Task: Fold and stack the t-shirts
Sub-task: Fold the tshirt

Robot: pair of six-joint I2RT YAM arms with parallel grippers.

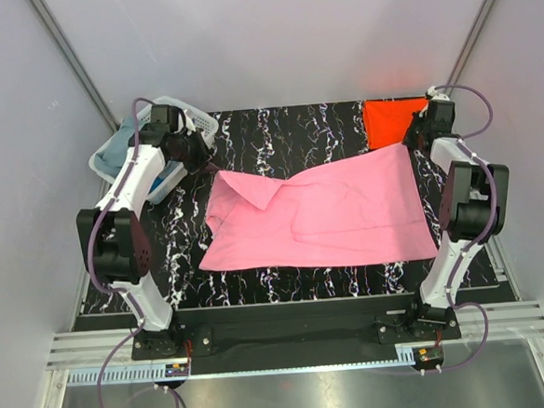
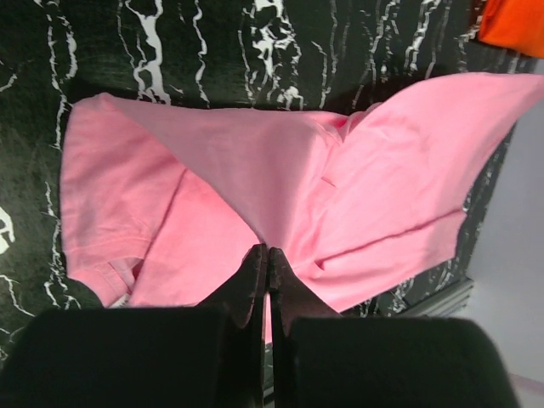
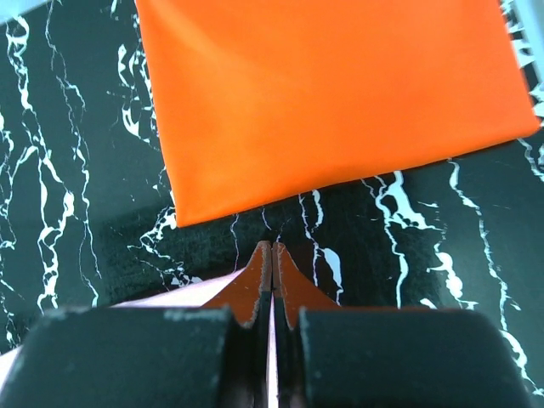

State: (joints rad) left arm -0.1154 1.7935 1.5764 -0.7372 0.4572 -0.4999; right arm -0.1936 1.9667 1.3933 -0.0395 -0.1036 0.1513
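Your soft pink short-sleeved t-shirt (image 1: 319,215) lies spread across the middle of the black, white-veined marble-look tabletop (image 1: 276,129). Its near hem rests flat towards the arm bases. Its two far corners are drawn out towards the arms.

Your left jaws are pressed tight together. In the left wrist view a thin sliver of pink shows between them, so they are pinching the pink t-shirt (image 2: 255,187) at its far left corner. On that side a flap of cloth is folded over onto the body of the shirt.

Your right jaws are likewise closed to a hairline. An edge of the pink t-shirt (image 3: 170,297) runs up into them from the lower left of the right wrist view. From above, the far right corner of the shirt rises off the tabletop to meet them.

The bright orange-red cloth t-shirt (image 1: 392,119) lies folded flat at the far right corner of the tabletop, just beyond the right jaws and apart from them. Its near edge (image 3: 340,93) sits close ahead of the fingertips.

The white plastic lattice basket (image 1: 196,125) stands at the far left corner, with your left arm crossing over it. Grey-blue and blue t-shirts (image 1: 119,154) lie bunched inside.
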